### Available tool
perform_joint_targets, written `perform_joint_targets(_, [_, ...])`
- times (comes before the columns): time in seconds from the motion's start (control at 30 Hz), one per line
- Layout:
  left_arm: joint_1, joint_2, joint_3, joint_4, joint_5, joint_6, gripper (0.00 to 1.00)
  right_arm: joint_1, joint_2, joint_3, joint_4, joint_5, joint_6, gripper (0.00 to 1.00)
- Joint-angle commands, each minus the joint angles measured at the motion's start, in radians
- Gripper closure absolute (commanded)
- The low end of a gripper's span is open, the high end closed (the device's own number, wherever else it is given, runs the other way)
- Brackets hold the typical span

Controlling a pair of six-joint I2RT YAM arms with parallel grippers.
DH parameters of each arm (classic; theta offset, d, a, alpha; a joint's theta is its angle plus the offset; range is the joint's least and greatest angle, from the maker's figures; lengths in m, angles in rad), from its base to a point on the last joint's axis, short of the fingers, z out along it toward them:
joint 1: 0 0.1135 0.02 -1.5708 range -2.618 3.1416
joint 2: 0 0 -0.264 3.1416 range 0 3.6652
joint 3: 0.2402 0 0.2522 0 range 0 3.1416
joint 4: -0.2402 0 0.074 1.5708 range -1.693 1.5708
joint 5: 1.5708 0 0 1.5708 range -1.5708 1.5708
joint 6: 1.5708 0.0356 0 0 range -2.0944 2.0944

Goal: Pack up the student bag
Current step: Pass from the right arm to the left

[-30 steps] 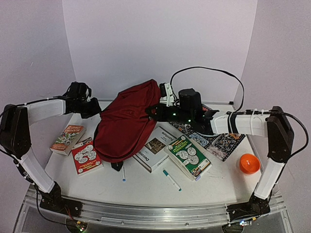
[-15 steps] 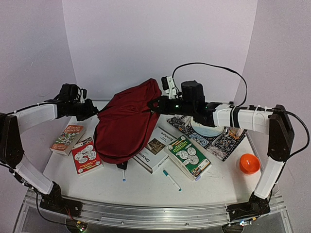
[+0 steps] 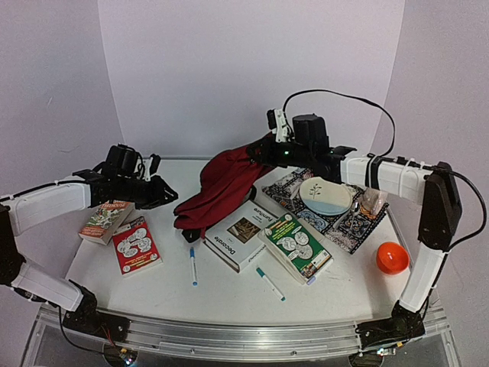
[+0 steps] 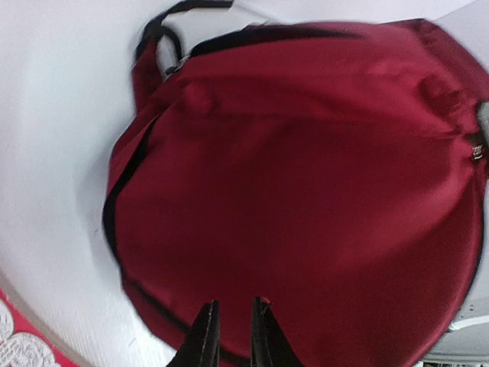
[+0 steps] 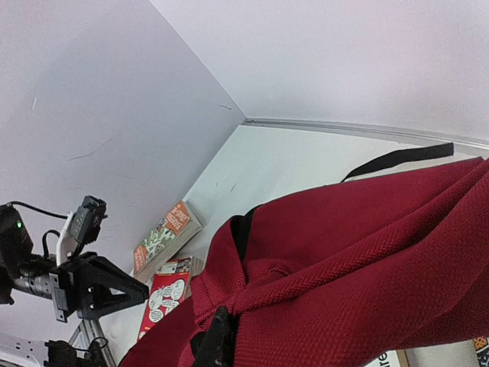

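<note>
Your student bag [image 3: 225, 183] is soft, limp cloth that sags wherever it isn't held. It hangs in a drooping fold from your right tool [image 3: 260, 154], which is clamped on a bunch of fabric at the bag's upper end. The lower end trails on the desk [image 3: 229, 294] just beside the white book [image 3: 238, 237]. Expect it to be light but floppy. A pinch of bare cloth may slip or simply stretch, so a black-edged seam or a strap looks the surer hold. Your left tool [image 3: 158, 193] stands just short of the bag, jaws a narrow slit apart with nothing in them. The left wrist view shows you the bag's broad face, its black piping and a strap loop [image 4: 157, 34], which the overhead view hides. The right wrist view shows the pinch itself. No view shows you the opening.
</note>
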Motion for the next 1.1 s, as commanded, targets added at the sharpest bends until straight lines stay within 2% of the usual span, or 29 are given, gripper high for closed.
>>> perform_joint_targets(0.0, [0.017,-0.047,0.016,-0.035,-0.166,0.03,0.67,0.003,0.0,0.003,0.064,-0.048,-0.051,1.0])
perform_joint_targets(0.13, [0.016,-0.014,0.094,-0.039,-0.197,0.082,0.49,0.003,0.007,0.012,0.062,-0.097,-0.087,1.0])
perform_joint_targets(0.3, [0.017,0.044,0.173,-0.04,-0.24,0.156,0.33,0.004,0.02,0.081,0.052,-0.231,-0.122,1.0])
perform_joint_targets(0.5, [0.017,0.12,0.297,-0.042,-0.324,0.298,0.21,0.003,0.011,0.111,0.052,-0.372,-0.154,1.0])
perform_joint_targets(0.73, [0.017,0.161,0.362,-0.045,-0.209,0.469,0.15,0.006,-0.001,0.11,0.052,-0.425,-0.165,1.0])
perform_joint_targets(0.83, [0.015,0.143,0.339,-0.046,-0.138,0.53,0.13,0.006,-0.002,0.108,0.052,-0.43,-0.167,1.0])
perform_joint_targets(1.07, [0.008,0.131,0.277,-0.058,-0.091,0.629,0.12,0.01,0.013,0.115,0.059,-0.444,-0.162,1.0])
